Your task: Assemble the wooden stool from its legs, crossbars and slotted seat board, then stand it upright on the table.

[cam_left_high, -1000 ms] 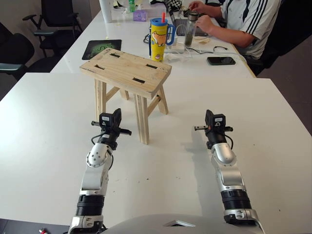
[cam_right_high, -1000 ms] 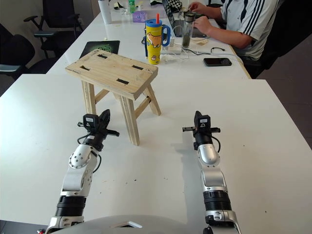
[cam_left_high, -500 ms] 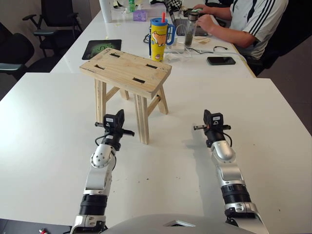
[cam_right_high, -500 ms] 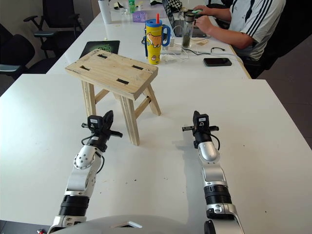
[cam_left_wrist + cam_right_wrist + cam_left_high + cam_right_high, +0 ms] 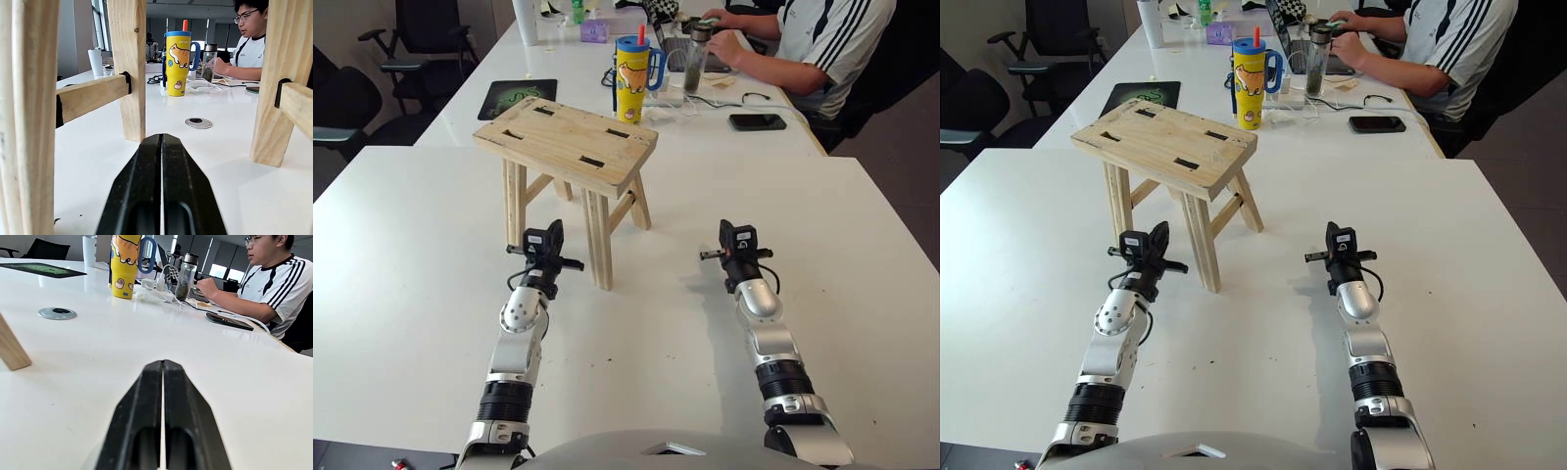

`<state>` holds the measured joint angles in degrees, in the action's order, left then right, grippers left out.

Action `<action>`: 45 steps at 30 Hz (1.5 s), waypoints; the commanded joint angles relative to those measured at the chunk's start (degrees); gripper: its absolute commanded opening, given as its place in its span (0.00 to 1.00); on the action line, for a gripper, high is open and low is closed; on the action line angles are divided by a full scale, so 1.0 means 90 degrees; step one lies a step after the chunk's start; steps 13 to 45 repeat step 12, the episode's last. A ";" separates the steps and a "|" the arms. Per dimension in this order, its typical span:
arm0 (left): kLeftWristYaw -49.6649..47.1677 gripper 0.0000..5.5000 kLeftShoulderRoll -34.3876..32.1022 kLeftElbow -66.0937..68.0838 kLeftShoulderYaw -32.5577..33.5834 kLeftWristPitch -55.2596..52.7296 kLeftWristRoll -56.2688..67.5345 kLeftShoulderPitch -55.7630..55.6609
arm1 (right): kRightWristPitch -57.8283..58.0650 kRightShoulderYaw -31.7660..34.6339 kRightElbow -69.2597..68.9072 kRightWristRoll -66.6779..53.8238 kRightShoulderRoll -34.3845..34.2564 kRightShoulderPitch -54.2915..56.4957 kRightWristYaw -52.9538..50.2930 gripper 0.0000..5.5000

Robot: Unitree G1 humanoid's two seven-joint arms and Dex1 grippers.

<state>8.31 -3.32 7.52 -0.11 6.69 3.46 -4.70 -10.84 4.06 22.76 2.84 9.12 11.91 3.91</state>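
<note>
The wooden stool (image 5: 566,147) stands upright on the white table (image 5: 411,245), its slotted seat board on top, legs (image 5: 599,240) and crossbars (image 5: 90,95) joined beneath. My left gripper (image 5: 551,238) is shut and empty, low over the table just in front of the stool's near legs, between them in the left wrist view (image 5: 161,142). My right gripper (image 5: 737,238) is shut and empty too, well to the right of the stool and apart from it, its closed fingers (image 5: 163,369) pointing across bare tabletop.
On the table behind the stool are a yellow mug with blue handle (image 5: 632,78), a dark bottle (image 5: 694,59), a black phone (image 5: 757,121) and a dark mouse pad (image 5: 517,98). A seated person works at the far right. A round cable grommet (image 5: 56,313) sits in the tabletop.
My left gripper has slid slightly right toward the stool's near legs. The right gripper has edged a little forward. The stool has not moved.
</note>
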 commanded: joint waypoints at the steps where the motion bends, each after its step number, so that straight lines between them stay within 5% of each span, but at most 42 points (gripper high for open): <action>1: -0.0152 0.00 0.0150 0.0168 0.0101 0.0109 0.0076 -0.0233 | 0.0168 0.0128 0.0074 -0.0244 0.0001 0.0060 0.0065 0.00; 45: -0.0275 0.00 0.0215 -0.0080 0.0078 0.0083 0.0047 -0.0033 | 0.0280 0.0042 -0.0198 -0.0290 -0.0106 0.0176 0.0034 0.00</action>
